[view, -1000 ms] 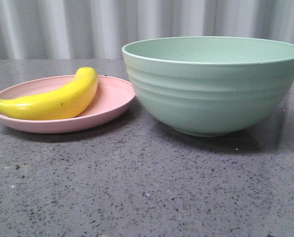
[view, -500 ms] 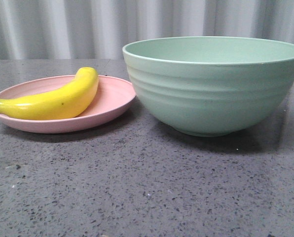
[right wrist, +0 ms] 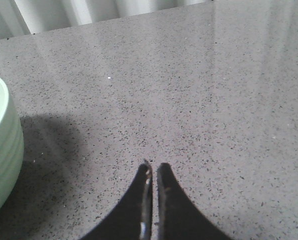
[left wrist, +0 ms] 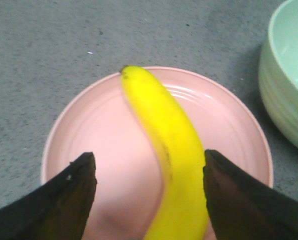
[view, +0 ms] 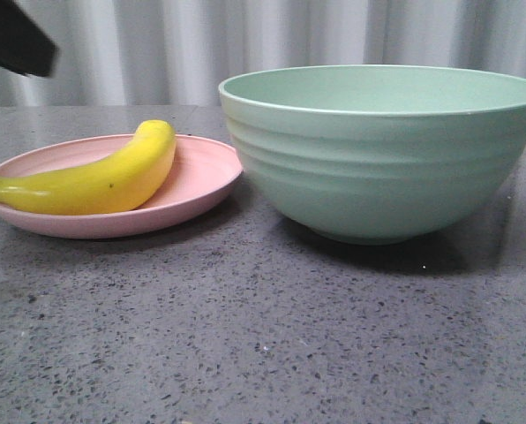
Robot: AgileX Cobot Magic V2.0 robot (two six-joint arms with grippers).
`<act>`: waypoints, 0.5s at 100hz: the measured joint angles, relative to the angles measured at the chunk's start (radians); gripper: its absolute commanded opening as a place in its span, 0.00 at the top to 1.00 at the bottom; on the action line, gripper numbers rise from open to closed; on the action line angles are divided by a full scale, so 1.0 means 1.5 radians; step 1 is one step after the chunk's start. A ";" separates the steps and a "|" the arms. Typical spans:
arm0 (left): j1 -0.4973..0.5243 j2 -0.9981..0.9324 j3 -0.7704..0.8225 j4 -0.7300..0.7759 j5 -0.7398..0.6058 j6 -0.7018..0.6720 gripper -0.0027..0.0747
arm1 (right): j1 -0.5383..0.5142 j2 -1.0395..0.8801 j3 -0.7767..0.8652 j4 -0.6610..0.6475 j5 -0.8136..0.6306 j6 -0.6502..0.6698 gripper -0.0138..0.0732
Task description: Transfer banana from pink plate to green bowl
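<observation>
Overhead, the left tool (left wrist: 148, 187) hangs with its fingers spread wide above the banana (left wrist: 170, 150), which lies on the pink plate (left wrist: 89, 130). The fruit sits nearer one finger than the other, so a straight descent may land that finger on the glossy skin and roll it (or skid the plate). The right tool (right wrist: 153, 200) rests pinched together over bare desk (right wrist: 214, 100), beside the green bowl (view: 382, 150). In the front view only a dark blurred corner of the left arm shows; the bowl's floor is hidden behind its near wall, and the banana's stem tip is cut off.
</observation>
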 measured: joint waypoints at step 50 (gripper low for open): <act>-0.064 0.181 -0.114 0.002 0.124 0.000 0.41 | 0.000 0.000 0.000 0.000 0.000 0.000 0.91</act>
